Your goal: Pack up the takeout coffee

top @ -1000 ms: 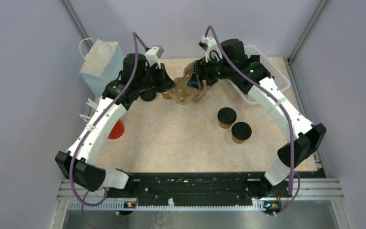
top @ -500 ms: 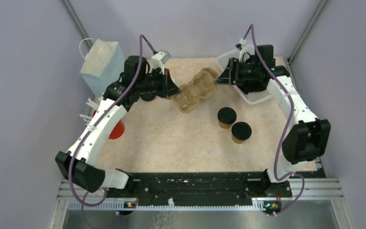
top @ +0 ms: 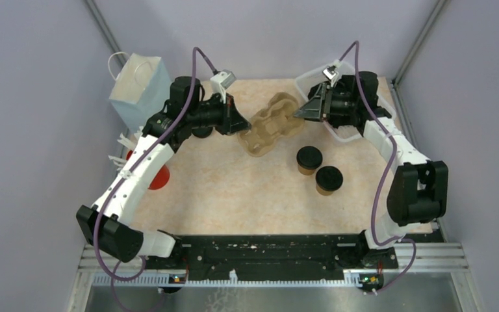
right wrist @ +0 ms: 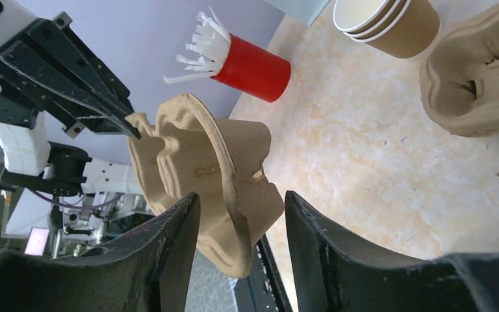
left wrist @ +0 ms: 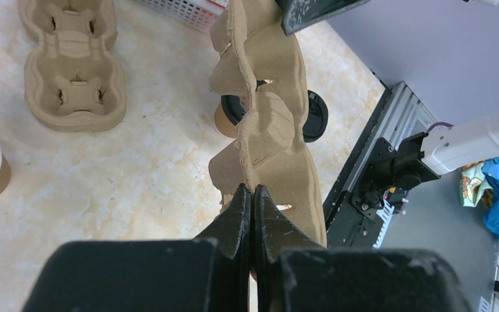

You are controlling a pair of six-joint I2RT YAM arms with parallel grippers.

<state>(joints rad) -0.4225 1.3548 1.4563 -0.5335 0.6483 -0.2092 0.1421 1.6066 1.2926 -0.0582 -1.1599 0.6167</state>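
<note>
Two kraft cups with black lids [top: 309, 158] [top: 329, 178] stand right of centre, apart from both grippers. Parts of their lids [left wrist: 315, 117] show behind the carrier in the left wrist view. My left gripper [top: 242, 125] [left wrist: 252, 192] is shut on the edge of a brown two-hole carrier [top: 271, 123] [left wrist: 266, 130] and holds it above the table, tilted on edge. My right gripper [top: 300, 112] [right wrist: 240, 198] is open, with the carrier's other end [right wrist: 227, 162] between its fingers without being clamped.
A pale blue paper bag [top: 140, 84] stands at the back left. A red cup of white sticks [top: 159, 177] [right wrist: 250, 65] stands by the left arm. More carriers [left wrist: 71, 65] [right wrist: 481, 78] and stacked paper cups [right wrist: 390, 23] are at the back. A clear bin [top: 344, 135] lies under the right arm.
My right arm swung back to the right and its gripper now sits at the carrier's right end. The carrier turned lengthwise between the grippers and shifted slightly right. The cups have not moved.
</note>
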